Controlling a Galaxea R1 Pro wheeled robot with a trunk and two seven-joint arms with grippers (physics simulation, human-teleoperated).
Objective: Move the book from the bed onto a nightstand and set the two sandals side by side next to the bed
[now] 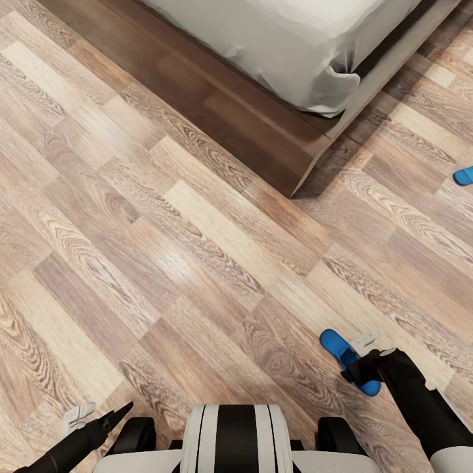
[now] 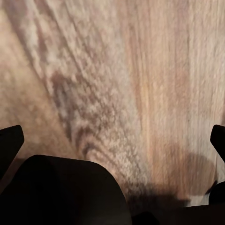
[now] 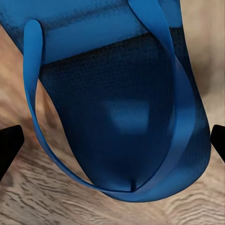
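One blue sandal [image 1: 336, 345] lies on the wood floor at the lower right, and my right gripper [image 1: 353, 372] hovers over its near end. Seen from the right wrist, that sandal [image 3: 126, 117] spreads strap-up between the two fingertips [image 3: 10, 145], which stand wide apart, so the gripper [image 3: 112, 143] is open. A second blue sandal [image 1: 464, 175] peeks in at the right edge, beyond the bed corner. The bed [image 1: 263, 125], dark frame with off-white mattress, crosses the top. My left gripper [image 1: 115, 417] hangs open and empty over bare floor [image 2: 117, 84]. The book and nightstands are out of view.
The bed's wooden corner [image 1: 295, 187] juts toward the middle of the floor. Wood planks [image 1: 164, 263] stretch wide to the left and centre. My white and black trunk [image 1: 236, 437] sits at the bottom edge.
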